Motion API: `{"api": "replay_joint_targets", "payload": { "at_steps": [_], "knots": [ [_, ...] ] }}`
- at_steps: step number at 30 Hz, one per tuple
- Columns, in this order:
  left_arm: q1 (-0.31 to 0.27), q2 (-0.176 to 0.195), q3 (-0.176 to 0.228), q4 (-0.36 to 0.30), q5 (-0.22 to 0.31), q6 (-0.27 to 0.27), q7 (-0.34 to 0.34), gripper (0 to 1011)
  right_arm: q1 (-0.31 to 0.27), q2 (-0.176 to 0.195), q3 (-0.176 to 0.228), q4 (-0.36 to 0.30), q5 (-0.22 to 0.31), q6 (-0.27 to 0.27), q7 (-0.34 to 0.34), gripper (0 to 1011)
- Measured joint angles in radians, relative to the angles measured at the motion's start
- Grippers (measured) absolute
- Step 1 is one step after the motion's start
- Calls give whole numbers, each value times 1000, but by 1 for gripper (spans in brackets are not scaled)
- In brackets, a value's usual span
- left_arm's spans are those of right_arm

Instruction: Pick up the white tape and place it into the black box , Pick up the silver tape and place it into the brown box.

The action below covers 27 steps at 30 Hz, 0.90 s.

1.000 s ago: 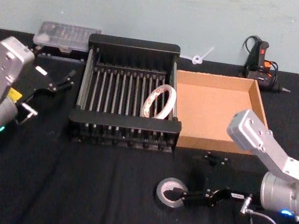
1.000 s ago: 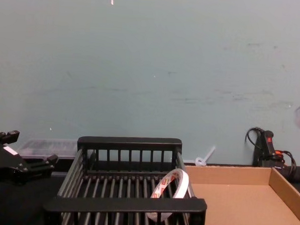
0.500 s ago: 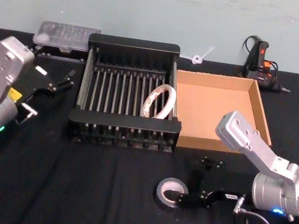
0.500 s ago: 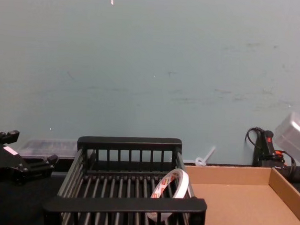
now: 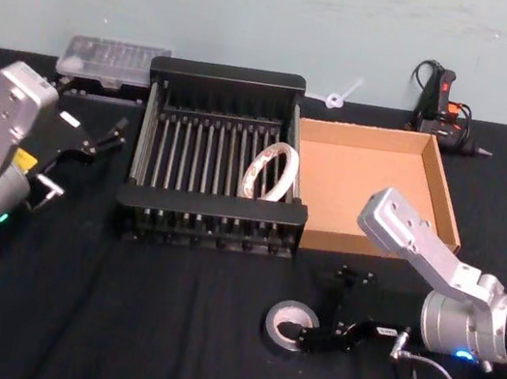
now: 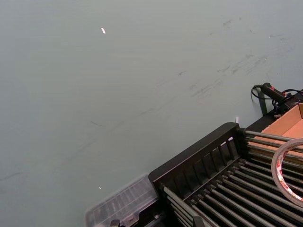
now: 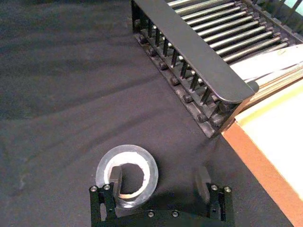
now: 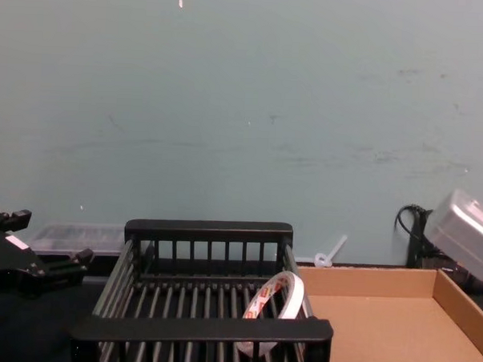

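silver tape flat on the black cloth of the bench, in front of the brown box: thick dull-grey ring, dark core, pale sheen on its top face in the right wrist view. right end effector low at the roll, spread wide; in the right wrist view one fingertip down inside the core, the other on bare cloth well clear of the roll's outer wall, so not gripping. brown box shallow, plain cardboard, low walls, touching the right side of the black box; glimpsed as an orange-brown edge in the right wrist view. black box a plastic crate, slatted walls, barred floor; white tape inside, thin hoop leaning on edge near the right wall. red print on its inner core plain in the chest view and left wrist view, not from the head. left end effector raised left of the crate, fingers apart, holding nothing.
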Motion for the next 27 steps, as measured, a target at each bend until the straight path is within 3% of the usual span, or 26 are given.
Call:
{"api": "replay_joint_targets", "payload": {
  "at_steps": [27],
  "knots": [
    [0, 0, 0, 0, 0, 0, 0, 1001, 10, -9, -7, 15, -11, 4, 4, 1002]
  ]
}}
